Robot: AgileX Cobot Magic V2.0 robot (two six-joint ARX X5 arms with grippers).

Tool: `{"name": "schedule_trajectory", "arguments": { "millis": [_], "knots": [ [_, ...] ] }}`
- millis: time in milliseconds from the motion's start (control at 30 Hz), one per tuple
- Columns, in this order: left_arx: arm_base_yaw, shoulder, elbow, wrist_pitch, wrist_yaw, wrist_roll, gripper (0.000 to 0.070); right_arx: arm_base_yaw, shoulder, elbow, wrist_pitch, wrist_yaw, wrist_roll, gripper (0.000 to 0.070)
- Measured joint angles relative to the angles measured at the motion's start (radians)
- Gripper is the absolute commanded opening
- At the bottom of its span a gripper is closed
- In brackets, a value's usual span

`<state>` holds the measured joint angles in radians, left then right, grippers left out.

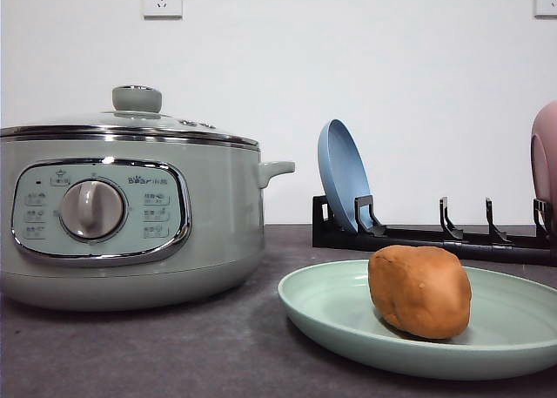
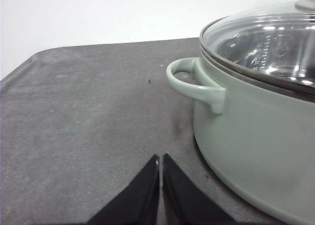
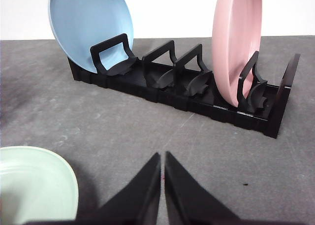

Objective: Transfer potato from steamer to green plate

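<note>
Potato [image 1: 419, 291] lay on green plate [image 1: 331, 306], w/ steamer [image 1: 130, 215] well apart at the other side of the bench [image 1: 174, 346], glass lid [image 1: 130, 119] on. Left end effector [image 2: 160, 158] was closed, tips together, empty, low over bench beside steamer handle [image 2: 189, 84]. Right end effector [image 3: 163, 157] was likewise pinched closed, empty, near plate rim, facing black rack [image 3: 197, 94] w/ blue plate [image 3: 88, 25] & pink dish [image 3: 236, 43] upright.
</note>
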<state>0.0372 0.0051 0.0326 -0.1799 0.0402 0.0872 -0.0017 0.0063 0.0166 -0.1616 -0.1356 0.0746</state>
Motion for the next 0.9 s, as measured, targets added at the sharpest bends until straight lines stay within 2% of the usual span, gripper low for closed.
{"name": "schedule_trajectory", "arguments": {
  "millis": [900],
  "knots": [
    [0.0, 0.0, 0.0, 0.0, 0.0, 0.0, 0.0002, 0.0, 0.0, 0.0, 0.0, 0.0, 0.0, 0.0]
  ]
}}
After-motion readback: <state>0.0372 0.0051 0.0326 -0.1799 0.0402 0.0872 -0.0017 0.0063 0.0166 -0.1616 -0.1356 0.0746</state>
